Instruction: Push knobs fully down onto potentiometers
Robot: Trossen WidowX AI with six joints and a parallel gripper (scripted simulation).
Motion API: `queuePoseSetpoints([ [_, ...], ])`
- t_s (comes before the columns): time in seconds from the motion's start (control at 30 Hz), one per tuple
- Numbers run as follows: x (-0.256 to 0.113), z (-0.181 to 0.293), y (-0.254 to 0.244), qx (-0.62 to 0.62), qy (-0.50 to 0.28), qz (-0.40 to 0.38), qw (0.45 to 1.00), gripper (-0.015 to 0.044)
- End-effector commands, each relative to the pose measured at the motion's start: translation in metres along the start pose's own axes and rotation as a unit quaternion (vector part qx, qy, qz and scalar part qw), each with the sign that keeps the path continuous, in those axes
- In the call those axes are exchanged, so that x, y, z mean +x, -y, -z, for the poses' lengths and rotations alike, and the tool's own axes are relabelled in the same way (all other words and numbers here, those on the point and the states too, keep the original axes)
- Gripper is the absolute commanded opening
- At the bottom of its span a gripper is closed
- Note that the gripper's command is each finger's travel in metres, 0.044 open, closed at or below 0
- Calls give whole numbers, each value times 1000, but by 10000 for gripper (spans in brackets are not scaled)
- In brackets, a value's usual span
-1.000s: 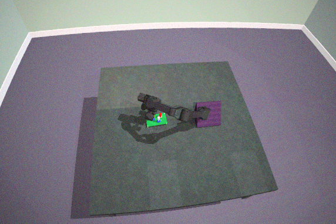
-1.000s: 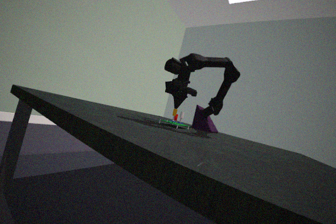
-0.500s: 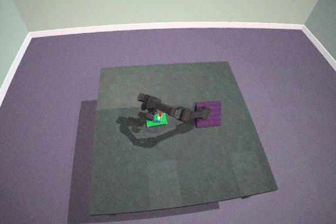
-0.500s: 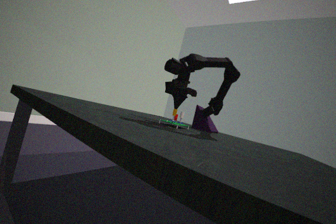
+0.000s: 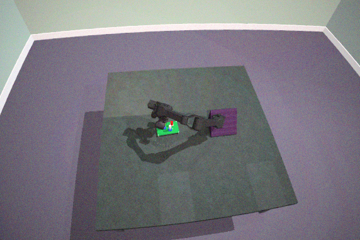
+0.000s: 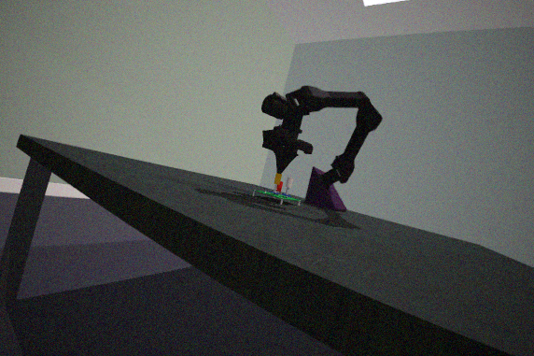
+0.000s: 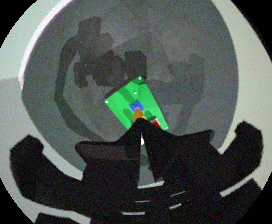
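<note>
The green circuit board (image 5: 163, 133) (image 7: 151, 97) stands on short legs. My gripper (image 6: 278, 172) (image 7: 140, 120) is shut, holds nothing and points down, its fingertips right at the top of the orange knob (image 6: 277, 178) (image 7: 138, 115). Whether they press on it I cannot tell. The orange knob stands high above the board, over a blue potentiometer (image 7: 136, 106); the top view hides this knob behind the gripper. The white knob (image 5: 170, 126) (image 6: 289, 183) stands upright over another blue potentiometer (image 5: 170, 130); a gap under it is too small to judge.
A red upright part (image 5: 172, 123) (image 6: 280, 186) (image 7: 155, 122) stands on the board close to both knobs. The arm reaches over from its base at a purple block (image 5: 231, 126) (image 6: 322, 194). The dark table (image 5: 141, 189) (image 6: 187, 202) carries the board.
</note>
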State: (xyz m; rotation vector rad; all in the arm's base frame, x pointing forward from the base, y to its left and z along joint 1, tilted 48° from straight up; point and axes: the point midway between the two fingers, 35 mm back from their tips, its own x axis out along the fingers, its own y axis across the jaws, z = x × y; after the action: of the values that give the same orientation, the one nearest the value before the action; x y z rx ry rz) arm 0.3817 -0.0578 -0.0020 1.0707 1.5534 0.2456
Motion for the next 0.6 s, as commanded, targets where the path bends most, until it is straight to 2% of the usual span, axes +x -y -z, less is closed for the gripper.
queuePoseSetpoints([
  [0.0, 6, 1, -1, 0, -2, -3, 1000, 0],
  [0.57, 13, 1, -1, 0, -2, -3, 1000, 0],
])
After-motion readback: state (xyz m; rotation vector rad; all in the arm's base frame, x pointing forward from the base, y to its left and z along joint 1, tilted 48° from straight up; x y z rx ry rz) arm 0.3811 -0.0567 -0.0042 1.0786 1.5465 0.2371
